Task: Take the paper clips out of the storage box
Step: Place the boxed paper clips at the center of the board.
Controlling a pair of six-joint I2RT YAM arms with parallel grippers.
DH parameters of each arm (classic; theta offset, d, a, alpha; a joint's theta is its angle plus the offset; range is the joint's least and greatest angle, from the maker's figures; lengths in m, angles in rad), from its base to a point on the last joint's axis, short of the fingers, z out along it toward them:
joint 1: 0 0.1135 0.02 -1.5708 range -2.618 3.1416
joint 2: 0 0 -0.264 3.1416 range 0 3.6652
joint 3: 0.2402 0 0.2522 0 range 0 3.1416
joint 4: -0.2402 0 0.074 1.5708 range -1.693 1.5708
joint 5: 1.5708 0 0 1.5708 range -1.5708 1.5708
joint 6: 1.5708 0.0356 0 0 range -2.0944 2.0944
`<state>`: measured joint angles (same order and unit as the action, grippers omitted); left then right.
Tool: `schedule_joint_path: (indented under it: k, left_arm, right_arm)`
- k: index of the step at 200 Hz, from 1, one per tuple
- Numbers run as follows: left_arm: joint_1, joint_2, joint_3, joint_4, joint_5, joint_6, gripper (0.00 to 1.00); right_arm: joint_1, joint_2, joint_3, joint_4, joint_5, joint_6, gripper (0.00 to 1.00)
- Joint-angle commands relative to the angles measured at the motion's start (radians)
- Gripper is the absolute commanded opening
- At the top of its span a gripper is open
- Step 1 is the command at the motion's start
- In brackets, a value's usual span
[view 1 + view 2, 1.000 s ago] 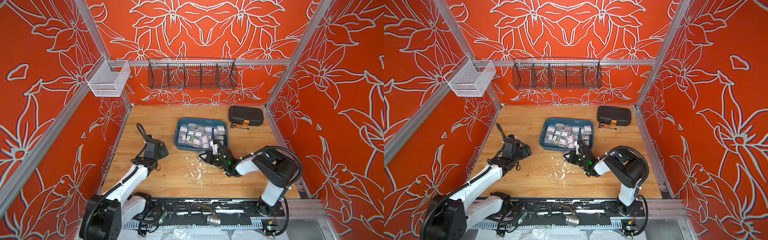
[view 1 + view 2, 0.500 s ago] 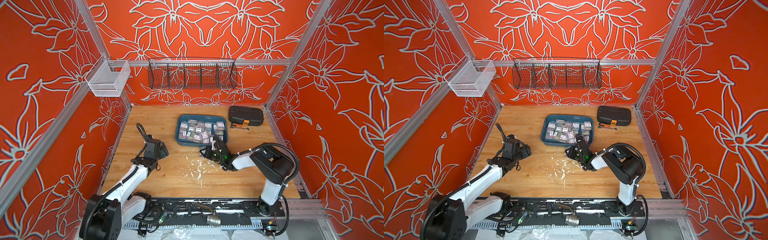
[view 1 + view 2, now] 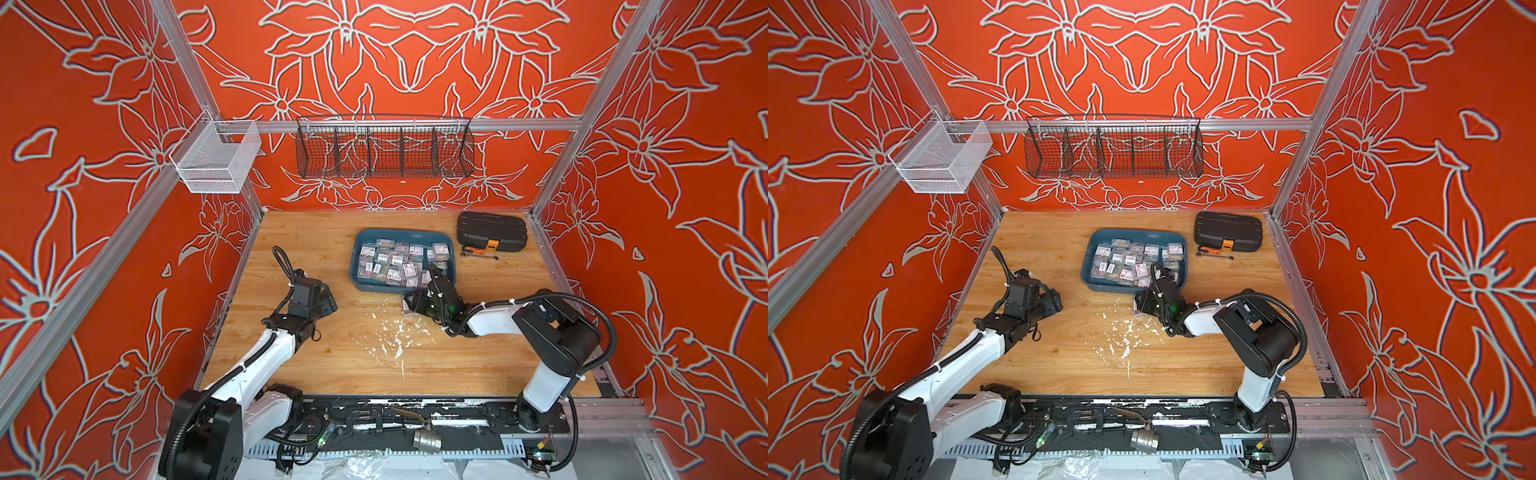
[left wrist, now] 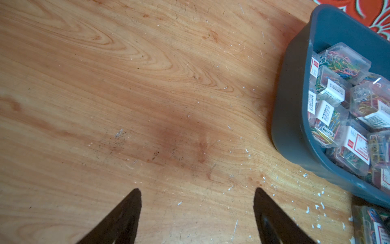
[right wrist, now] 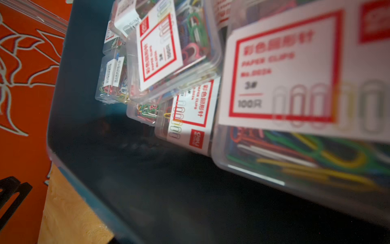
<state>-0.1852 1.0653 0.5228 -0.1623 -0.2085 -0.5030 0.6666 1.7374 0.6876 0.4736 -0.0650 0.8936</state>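
— Table (image 3: 332,365) first: pale wood, bare and wide open across its front and left side. What sits further back?
— The storage box (image 3: 358,266), dark teal with rounded corners and a rolled rim, back of centre. A ribbed black case (image 3: 491,230) with an orange latch lies apart to its right.
— And the arms?
— The left gripper (image 4: 196,190) hovers over bare wood left of the storage box, fingers spread with nothing between them. The right gripper (image 3: 433,277) is at the storage box's near right corner. Whether its fingers are parted or pinched, I cannot tell.
— The paper clips (image 3: 399,259)?
— Small clear boxes of multicoloured clips, heaped at angles inside the storage box. One loose box (image 3: 408,306) lies on the wood just outside the near rim, by the right gripper.
— Any writing?
— White labels framed in red: "PAPER CLIPS", "3#", "100", plus Chinese characters. The red logo square is too blurred to read.
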Motion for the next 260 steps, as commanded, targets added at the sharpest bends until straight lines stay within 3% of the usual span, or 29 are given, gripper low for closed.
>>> schedule_joint_path:
  k: [1, 59, 84, 164, 212, 260]
  left_arm:
    - [-0.004, -0.011, -0.009, 0.004, -0.014, -0.020, 0.81]
    - [-0.004, -0.015, -0.012, 0.003, -0.015, -0.023, 0.81]
    - [-0.004, -0.016, -0.012, 0.003, -0.017, -0.024, 0.81]
    - [-0.004, -0.020, -0.014, 0.002, -0.019, -0.024, 0.81]
    - [-0.003, -0.021, -0.015, 0.003, -0.015, -0.023, 0.82]
    - [-0.003, -0.022, -0.015, 0.004, -0.012, -0.021, 0.82]
  right_arm:
    - [-0.004, -0.010, -0.006, -0.099, 0.042, -0.003, 0.57]
    - [0.006, -0.025, -0.041, -0.055, 0.011, 0.010, 0.69]
    - [0.013, -0.030, -0.054, -0.036, -0.014, 0.036, 0.61]
    - [0.025, -0.018, -0.057, 0.027, -0.054, 0.082, 0.58]
    - [0.025, -0.164, -0.016, -0.211, 0.113, -0.014, 0.63]
    - [0.025, -0.355, 0.044, -0.449, 0.310, -0.168, 0.59]
